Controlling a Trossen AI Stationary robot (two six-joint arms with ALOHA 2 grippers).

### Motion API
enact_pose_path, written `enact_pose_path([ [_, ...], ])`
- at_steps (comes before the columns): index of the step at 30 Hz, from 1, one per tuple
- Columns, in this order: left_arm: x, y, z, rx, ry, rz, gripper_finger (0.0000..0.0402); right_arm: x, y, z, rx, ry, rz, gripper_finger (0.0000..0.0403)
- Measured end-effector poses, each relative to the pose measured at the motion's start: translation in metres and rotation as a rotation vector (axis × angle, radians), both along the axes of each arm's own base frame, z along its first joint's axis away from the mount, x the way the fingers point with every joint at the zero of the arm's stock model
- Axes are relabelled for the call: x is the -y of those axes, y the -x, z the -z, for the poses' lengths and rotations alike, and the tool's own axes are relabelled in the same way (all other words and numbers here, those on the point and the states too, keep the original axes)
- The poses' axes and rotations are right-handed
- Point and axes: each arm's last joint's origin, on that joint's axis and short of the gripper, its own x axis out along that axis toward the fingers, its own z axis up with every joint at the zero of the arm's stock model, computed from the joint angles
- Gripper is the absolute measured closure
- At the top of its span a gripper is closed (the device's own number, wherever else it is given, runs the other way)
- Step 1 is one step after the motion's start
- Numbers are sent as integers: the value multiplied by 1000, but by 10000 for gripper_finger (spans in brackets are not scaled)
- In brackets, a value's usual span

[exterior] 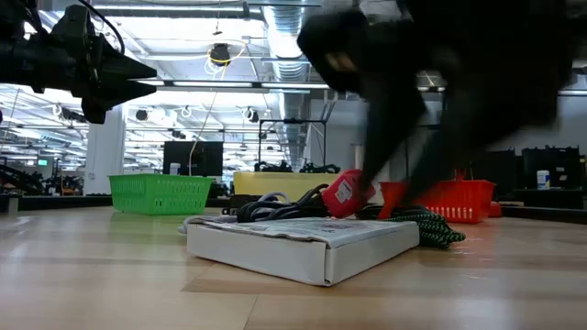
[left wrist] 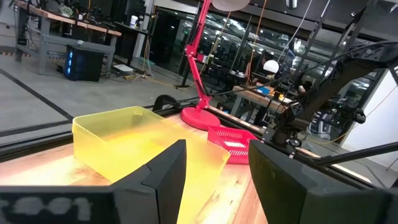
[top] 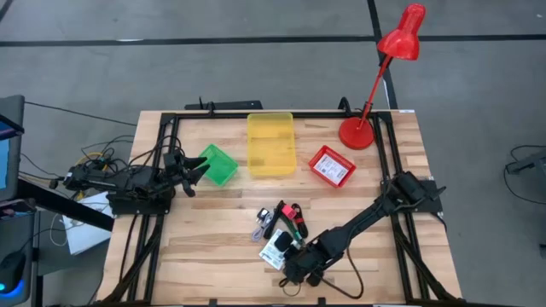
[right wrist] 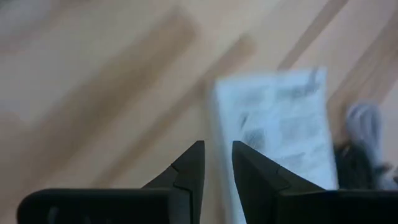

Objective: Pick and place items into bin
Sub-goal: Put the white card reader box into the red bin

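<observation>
Currently the right gripper (right wrist: 216, 163) hangs low over the near edge of a flat white packet (right wrist: 280, 134), fingers narrowly parted, nothing between them. Judged step: approach to the first pick. Next move calls for lowering to straddle the packet's edge, then closing. The remaining items (top: 286, 220) lie clustered just beyond it: slim black, green and red cables and plugs. Left gripper (left wrist: 214, 180) waits raised beside the green bin (top: 218, 164), fingers spread, empty. Yellow bin (top: 270, 143) and red bin (top: 331, 165) stand farther back. Packet print illegible.
</observation>
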Motion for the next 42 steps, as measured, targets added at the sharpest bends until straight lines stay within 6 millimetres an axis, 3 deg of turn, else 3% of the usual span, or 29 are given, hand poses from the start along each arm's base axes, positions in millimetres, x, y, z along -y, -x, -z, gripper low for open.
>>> enact_pose_path([
  [7,0,0,0,-3,-1,0,235,-1,-12,17,40,25,-2,326],
  [18,0,0,0,-6,-1,0,235,12,-18,18,27,32,22,326],
  [26,0,0,0,-6,-1,1,235,9,-27,50,12,11,21,328],
  [34,0,0,0,-7,-1,1,235,6,-33,55,27,-108,65,393],
  [42,0,0,0,-6,-1,1,235,2,-32,55,6,-191,137,400],
])
